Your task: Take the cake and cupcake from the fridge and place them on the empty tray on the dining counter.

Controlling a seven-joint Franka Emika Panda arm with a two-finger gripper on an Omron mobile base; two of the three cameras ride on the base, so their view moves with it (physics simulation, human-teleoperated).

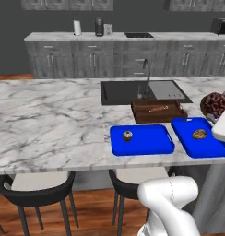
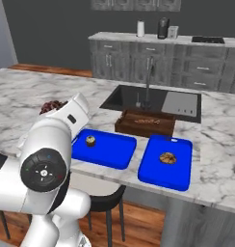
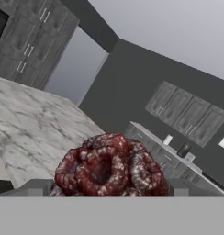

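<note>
The small round dark brown cake with a dark red ruffled top (image 3: 109,165) is seen clamped in the end effector (image 3: 109,190), whose dark finger tips are closed against its sides; in the left base view the cake (image 1: 215,105) is carried above the right end of the white, grey-veined marble surface (image 1: 50,120), just beyond the far right corner of a second blue tray (image 1: 213,146) holding a brown round item (image 1: 199,134). The tiny brown cupcake with a cream top (image 1: 127,135) is already set down on the bright blue flat rectangular tray (image 1: 149,143), toward its left side. Half of the task is therefore judged done: the cupcake is delivered, and the cake is out of the fridge but not yet released. What is left is carrying the cake leftward over the tray with the cupcake and lowering it onto bare blue beside the cupcake. A dark brown wooden tray (image 1: 158,110) lies just behind, near the inset black sink (image 1: 123,92).
</note>
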